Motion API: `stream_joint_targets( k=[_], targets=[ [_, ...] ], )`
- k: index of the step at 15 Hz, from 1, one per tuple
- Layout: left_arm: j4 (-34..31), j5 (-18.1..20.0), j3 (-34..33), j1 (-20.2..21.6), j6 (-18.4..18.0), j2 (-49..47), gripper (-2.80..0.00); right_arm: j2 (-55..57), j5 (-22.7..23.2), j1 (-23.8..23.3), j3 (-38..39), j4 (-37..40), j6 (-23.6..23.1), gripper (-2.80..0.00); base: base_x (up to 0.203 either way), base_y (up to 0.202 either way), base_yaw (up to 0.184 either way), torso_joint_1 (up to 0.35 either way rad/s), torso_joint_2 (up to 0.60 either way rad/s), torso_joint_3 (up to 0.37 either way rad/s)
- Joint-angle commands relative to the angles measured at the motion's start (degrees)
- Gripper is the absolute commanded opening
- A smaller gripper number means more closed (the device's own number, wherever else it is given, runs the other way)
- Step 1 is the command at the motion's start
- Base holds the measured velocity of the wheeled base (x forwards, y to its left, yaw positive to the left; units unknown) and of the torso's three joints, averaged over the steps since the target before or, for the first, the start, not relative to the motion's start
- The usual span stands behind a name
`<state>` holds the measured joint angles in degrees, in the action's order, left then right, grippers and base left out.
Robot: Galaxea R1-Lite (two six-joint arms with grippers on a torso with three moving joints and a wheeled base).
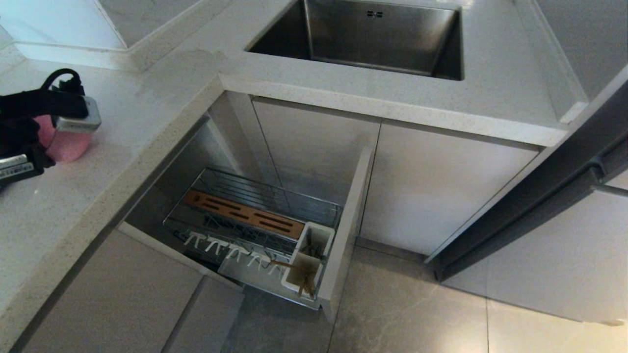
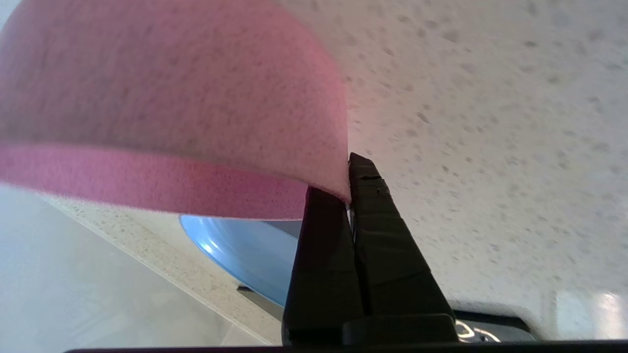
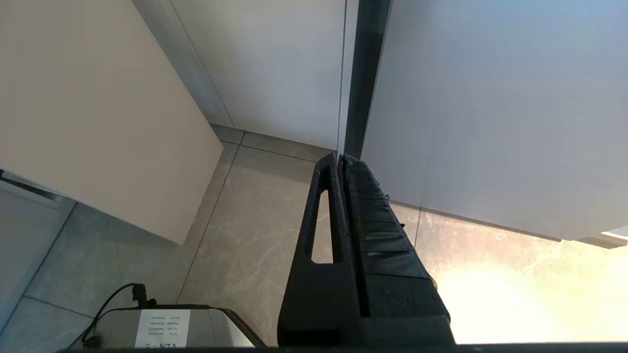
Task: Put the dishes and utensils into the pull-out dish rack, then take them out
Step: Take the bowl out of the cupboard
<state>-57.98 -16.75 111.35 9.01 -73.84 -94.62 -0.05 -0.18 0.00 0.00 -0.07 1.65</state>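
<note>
left gripper: clenched on pink bowl rim, over counter. right gripper: clenched, empty, above floor. chopsticks: in rack cup.

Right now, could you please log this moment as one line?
left gripper: shut on matte pink round bowl rim, over countertop | right gripper: shut, parked

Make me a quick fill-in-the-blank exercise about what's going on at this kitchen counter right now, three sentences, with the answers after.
1. The left gripper is shut on the rim of the ____ bowl.
2. The chopsticks stand in a white cup of the pull-out ____.
3. The blue plate lies on the ____, not in the sink.

Missing words: pink; dish rack; countertop
</note>
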Motion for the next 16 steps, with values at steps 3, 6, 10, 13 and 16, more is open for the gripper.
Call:
stream_joint_targets(
  k=[3,6,10,13,16],
  targets=[
    [1.68,-0.22,0.01,0.04,-0.35,-0.03,-2.80,-0.04,0.01,0.00,0.00,-0.01,0.02,-2.80,0.000,0.000,0.000,0.000,0.00,0.000],
    [3.73,-0.22,0.01,0.04,0.69,0.13,-2.80,-0.04,0.01,0.00,0.00,-0.01,0.02,-2.80,0.000,0.000,0.000,0.000,0.00,0.000],
    [6.91,-1.35,0.01,0.04,1.42,0.32,-2.80,-0.04,0.01,0.00,0.00,-0.01,0.02,-2.80,0.000,0.000,0.000,0.000,0.00,0.000],
    [6.65,-2.53,0.01,0.04,1.42,0.21,-2.80,-0.04,0.01,0.00,0.00,-0.01,0.02,-2.80,0.000,0.000,0.000,0.000,0.00,0.000],
    [5.51,-3.90,0.01,0.04,1.40,0.15,0.00,-0.04,0.01,0.00,0.00,-0.01,0.02,-2.80,0.000,0.000,0.000,0.000,0.00,0.000]
  ],
)
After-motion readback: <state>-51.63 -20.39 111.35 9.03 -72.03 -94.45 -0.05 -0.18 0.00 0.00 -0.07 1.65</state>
